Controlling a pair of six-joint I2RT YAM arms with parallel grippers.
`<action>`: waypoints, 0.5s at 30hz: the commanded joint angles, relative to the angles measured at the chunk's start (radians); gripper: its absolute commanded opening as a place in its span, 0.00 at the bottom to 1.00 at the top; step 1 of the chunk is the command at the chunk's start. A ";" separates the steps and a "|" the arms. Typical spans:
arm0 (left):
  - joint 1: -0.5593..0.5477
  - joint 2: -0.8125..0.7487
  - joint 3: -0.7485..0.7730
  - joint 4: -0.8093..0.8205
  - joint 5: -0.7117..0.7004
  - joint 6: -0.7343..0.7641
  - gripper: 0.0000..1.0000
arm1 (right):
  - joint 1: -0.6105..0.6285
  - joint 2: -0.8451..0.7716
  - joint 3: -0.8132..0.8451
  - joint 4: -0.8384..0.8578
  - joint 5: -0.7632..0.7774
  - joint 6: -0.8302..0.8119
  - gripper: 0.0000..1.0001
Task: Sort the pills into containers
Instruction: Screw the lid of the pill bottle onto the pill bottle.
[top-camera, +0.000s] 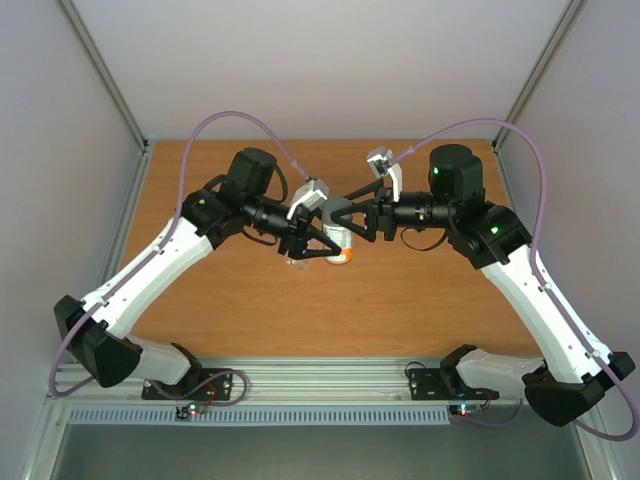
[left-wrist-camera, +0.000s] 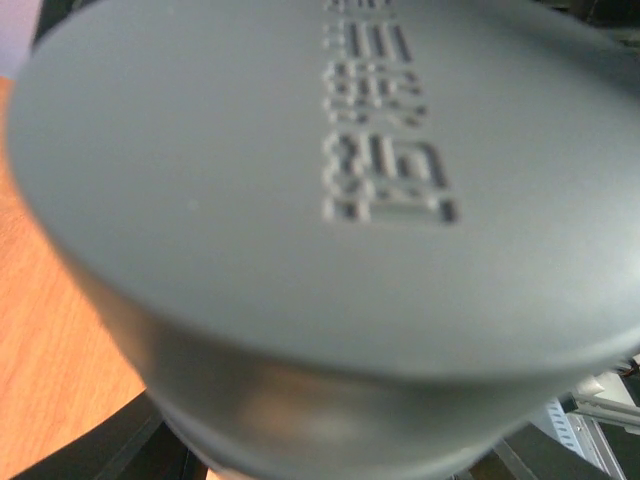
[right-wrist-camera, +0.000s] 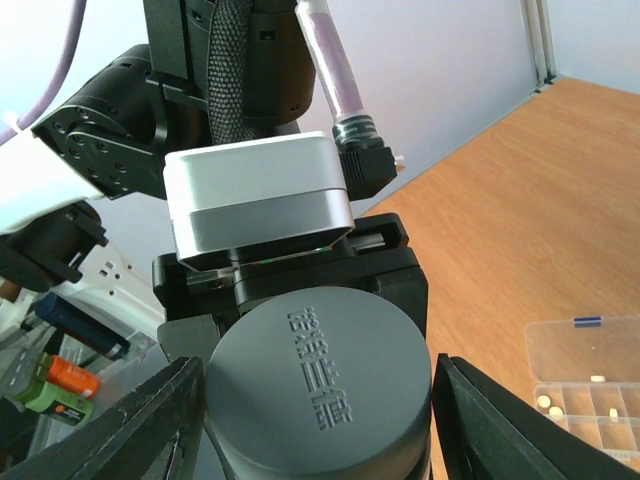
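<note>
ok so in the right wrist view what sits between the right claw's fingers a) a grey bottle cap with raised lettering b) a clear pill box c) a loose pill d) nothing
a, the grey bottle cap fills the gap between the right claw and its two dark fingers, while the clear pill box lies off on the table

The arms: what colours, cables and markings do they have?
The left arm and right arm: white links, black joints. Left gripper and right gripper: black. Each wrist bears a silver camera box and a lilac cable. The right shows green lights.
</note>
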 joint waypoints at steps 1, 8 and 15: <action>-0.007 0.011 0.021 0.007 0.000 0.019 0.00 | -0.012 0.006 0.021 0.019 -0.032 -0.003 0.63; -0.008 0.015 0.032 0.001 -0.009 0.023 0.00 | -0.014 0.016 0.019 0.015 -0.047 -0.008 0.56; -0.011 0.018 0.038 -0.002 -0.013 0.023 0.00 | -0.014 0.019 0.016 0.010 -0.063 -0.011 0.45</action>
